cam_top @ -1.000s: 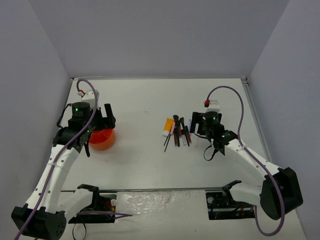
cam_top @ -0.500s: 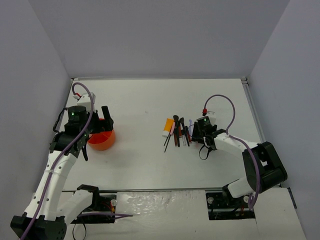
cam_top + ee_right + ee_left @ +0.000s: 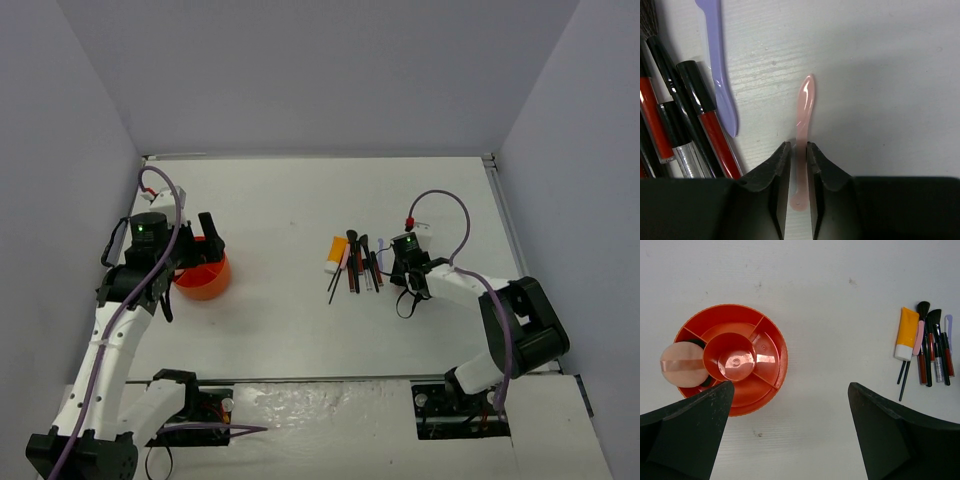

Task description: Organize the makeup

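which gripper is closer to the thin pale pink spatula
Right. The right gripper straddles the pale pink spatula with its fingers; the left gripper hangs over the round orange divided tub, far off.

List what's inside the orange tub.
A pink puff sits on one outer section, mostly covering something dark. The tub's centre and other sections look bare; a finger hides part of one.
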`<state>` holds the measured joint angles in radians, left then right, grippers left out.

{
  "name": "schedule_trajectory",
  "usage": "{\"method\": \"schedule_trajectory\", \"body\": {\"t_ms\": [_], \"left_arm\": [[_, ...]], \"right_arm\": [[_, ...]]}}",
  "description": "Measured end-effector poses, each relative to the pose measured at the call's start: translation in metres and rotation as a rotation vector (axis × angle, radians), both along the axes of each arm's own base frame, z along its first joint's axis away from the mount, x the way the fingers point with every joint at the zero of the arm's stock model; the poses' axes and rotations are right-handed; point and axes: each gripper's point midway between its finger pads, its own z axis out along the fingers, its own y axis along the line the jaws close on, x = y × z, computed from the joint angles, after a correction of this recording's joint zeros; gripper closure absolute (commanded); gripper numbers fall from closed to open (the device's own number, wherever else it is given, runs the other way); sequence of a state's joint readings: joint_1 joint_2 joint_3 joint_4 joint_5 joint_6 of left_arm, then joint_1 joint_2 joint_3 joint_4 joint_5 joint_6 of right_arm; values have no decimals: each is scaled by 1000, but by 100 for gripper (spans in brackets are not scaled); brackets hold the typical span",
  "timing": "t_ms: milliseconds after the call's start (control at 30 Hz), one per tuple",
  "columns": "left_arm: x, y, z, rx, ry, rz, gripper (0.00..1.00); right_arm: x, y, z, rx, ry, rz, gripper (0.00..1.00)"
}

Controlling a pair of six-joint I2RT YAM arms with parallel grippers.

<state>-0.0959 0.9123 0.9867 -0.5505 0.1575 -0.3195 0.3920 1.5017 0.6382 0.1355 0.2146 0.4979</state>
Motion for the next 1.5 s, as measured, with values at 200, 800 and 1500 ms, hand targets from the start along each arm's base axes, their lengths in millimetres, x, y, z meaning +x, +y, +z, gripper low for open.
{"method": "schedule_trajectory", "body": {"t_ms": [200, 800, 1500], "left_arm": [[0, -10, 2, -35, -4, -44, 3], [-34, -171, 57, -369, -28, -467, 12], [-30, -225, 37, -375, 33, -514, 82]], "right_arm": [[-1, 1, 4, 2, -5, 18, 100], [-49, 187, 207, 290, -693, 908, 100], [-81, 225, 231, 407, -794, 1141, 100]]}}
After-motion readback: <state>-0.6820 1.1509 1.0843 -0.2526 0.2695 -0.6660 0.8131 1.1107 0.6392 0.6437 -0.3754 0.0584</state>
